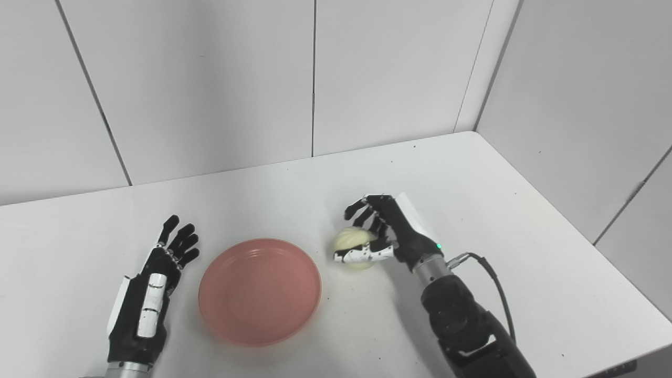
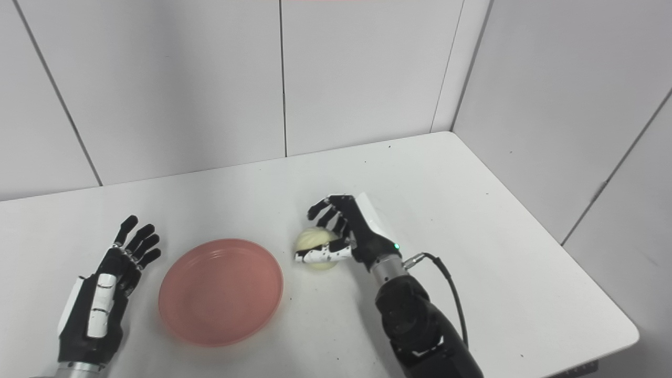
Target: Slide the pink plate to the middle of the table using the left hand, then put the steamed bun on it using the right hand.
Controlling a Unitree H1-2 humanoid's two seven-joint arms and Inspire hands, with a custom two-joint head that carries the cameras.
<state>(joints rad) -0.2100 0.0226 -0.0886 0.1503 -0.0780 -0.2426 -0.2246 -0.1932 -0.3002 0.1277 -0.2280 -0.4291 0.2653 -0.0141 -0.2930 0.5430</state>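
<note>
The pink plate point(image 1: 260, 291) lies flat and bare on the white table point(image 1: 472, 178), a little left of the middle. Just right of it is the pale steamed bun point(image 1: 353, 240), wrapped by my right hand point(image 1: 387, 232). The thumb crosses the bun's near side and the fingers curl over its far side, so the hand is shut on it. Whether the bun still touches the table I cannot tell. My left hand point(image 1: 152, 286) rests left of the plate point(image 2: 220, 291), open, fingers pointing away and a small gap from the rim.
Grey wall panels close the table's far side and right side. A black cable point(image 1: 496, 283) loops from the right wrist. The table's right edge runs diagonally toward the near right corner.
</note>
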